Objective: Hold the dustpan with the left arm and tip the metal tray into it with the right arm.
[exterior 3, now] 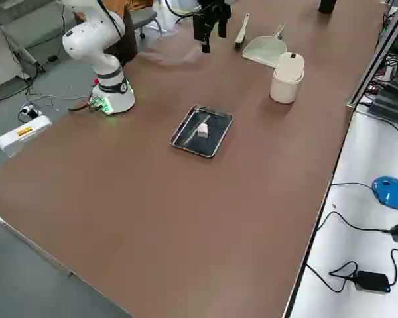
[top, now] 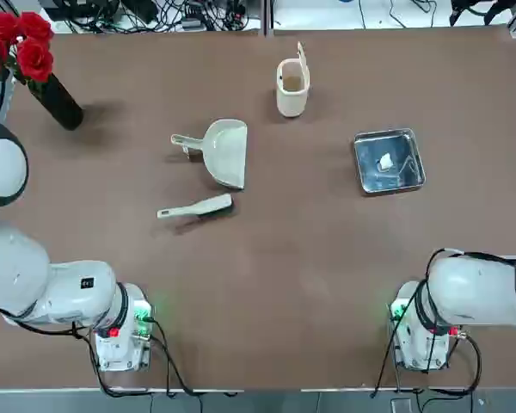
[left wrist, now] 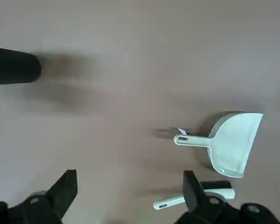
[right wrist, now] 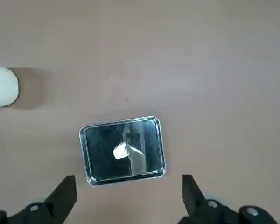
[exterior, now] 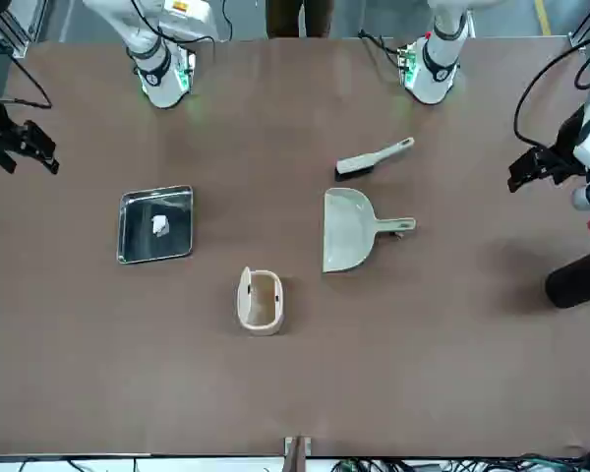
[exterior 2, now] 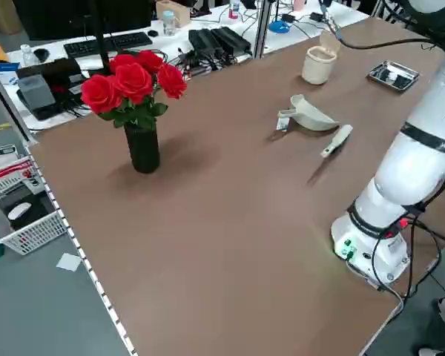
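Nothing is done: the dustpan (top: 226, 155) lies slightly left of centre, the tray (top: 389, 162) to its right holding 1 white scrap (top: 385, 162). Both grippers, left (left wrist: 130, 196) and right (right wrist: 129, 198), hang wide and empty, apart from them. Gripping, holding and tipping remain.

The cream dustpan (top: 227, 155) and shiny metal tray (top: 389, 162) lie apart.
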